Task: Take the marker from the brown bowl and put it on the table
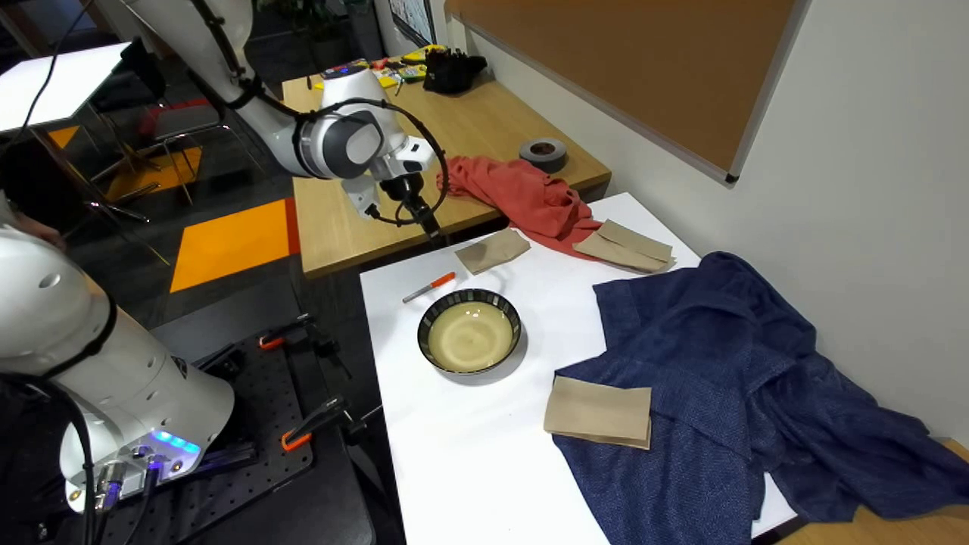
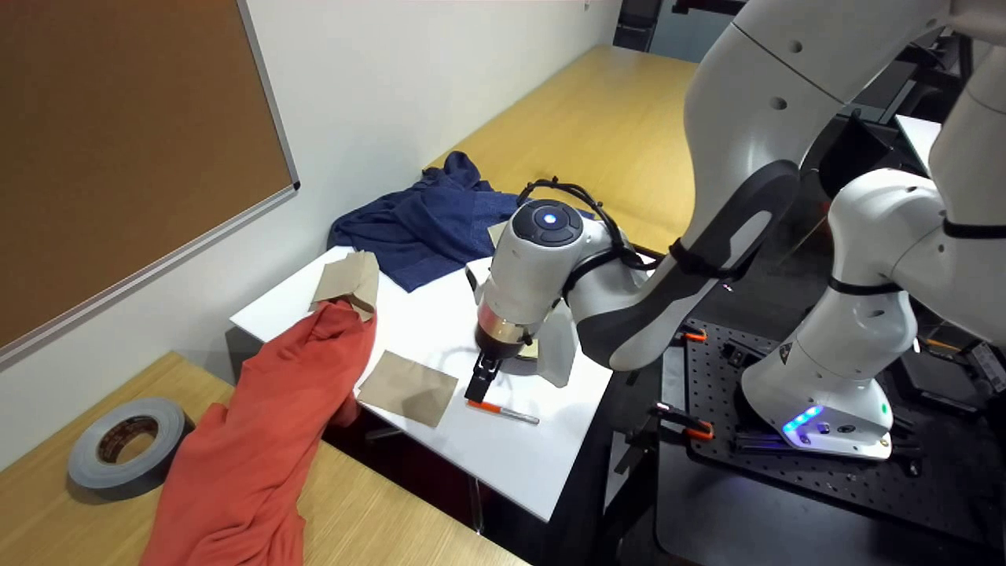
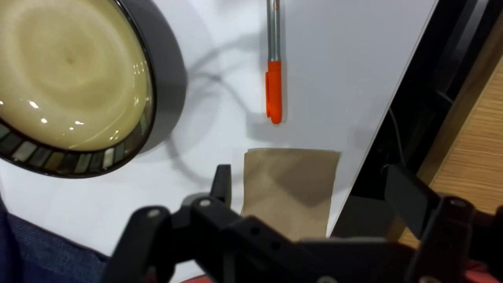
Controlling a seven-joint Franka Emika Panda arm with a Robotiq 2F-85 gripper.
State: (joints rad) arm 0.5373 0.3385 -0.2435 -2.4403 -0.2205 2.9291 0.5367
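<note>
The marker, grey with an orange-red cap, lies flat on the white table beside the brown bowl. It also shows in an exterior view and in the wrist view. The bowl, tan inside with a dark patterned rim, holds nothing; it shows at the left of the wrist view and is mostly hidden behind the arm in an exterior view. My gripper is open and empty, its fingers wide apart above the table's edge and a brown paper piece. It is apart from marker and bowl.
Brown paper pieces lie on the table, one under the gripper and one on the dark blue cloth. A red cloth lies over the far table edge. A tape roll sits on the wooden table across a gap.
</note>
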